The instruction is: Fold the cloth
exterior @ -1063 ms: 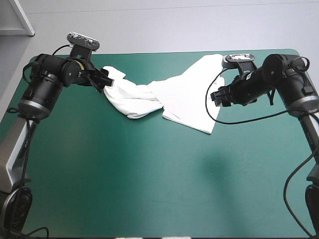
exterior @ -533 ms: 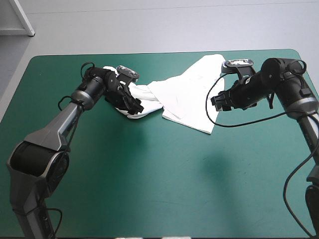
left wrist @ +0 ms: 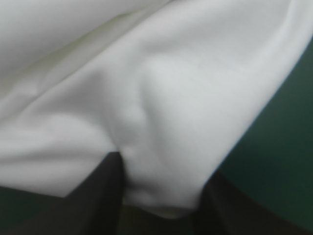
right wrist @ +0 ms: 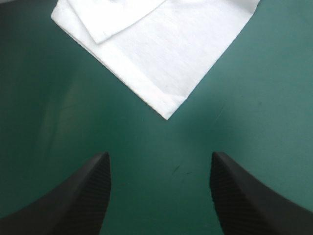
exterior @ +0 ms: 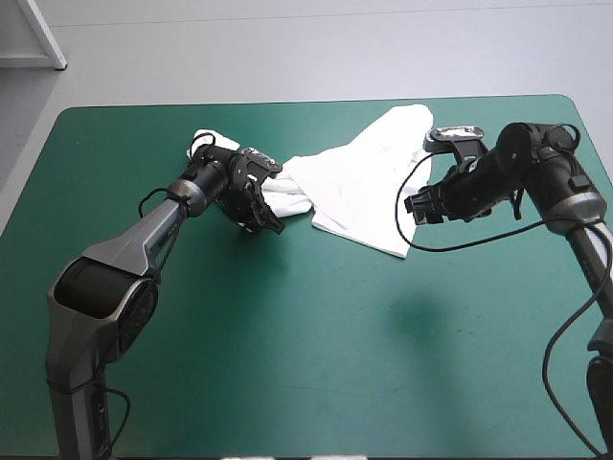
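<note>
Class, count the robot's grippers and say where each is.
2. The left gripper is at the T-shirt's bunched end, cloth between its fingers. The right gripper hovers open over teal-green cover, a shirt corner ahead.

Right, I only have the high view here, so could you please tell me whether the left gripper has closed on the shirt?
Observer: No, the left gripper is open, with a bulge of the shirt sitting between its fingers.
Operator: Thanks, and is the right gripper holding anything?
Observer: Nothing; the right gripper is open over bare table cover, and the shirt's corner lies just ahead of it, not touching it.
</note>
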### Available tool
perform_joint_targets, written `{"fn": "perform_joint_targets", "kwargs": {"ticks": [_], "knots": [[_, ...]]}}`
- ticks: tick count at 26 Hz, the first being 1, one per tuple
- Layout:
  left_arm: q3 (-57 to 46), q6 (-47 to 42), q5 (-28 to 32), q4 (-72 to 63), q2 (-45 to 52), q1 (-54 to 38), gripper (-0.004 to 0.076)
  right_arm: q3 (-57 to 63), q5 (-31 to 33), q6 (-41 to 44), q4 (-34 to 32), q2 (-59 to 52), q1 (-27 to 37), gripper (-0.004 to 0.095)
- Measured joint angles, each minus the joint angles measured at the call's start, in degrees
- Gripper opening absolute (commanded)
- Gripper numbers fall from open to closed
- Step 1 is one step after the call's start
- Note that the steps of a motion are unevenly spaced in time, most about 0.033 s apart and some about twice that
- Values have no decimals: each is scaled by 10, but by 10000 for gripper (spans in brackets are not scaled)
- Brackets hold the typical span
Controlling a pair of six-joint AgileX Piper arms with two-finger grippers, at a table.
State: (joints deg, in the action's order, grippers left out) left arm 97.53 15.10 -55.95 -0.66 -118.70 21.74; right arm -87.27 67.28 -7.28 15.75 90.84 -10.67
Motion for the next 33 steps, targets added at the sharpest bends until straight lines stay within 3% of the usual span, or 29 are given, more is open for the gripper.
{"fn": "perform_joint_targets", "kwargs": {"ticks": [5,11,17,27,33], "knots": [[0,-13,4,54,-1,2,20,42,-47,-2,0,2,-8,539],[0,-43,4,80,-1,2,20,45,-118,-1,-29,51,-74,539],[1,-51,-4,90,17,2,20,45,-136,0,-70,120,-90,539],[4,-53,-6,94,34,2,20,45,-165,-13,-77,158,-92,539],[5,-53,-9,94,49,2,20,45,-167,-10,-109,176,-131,516]]}}
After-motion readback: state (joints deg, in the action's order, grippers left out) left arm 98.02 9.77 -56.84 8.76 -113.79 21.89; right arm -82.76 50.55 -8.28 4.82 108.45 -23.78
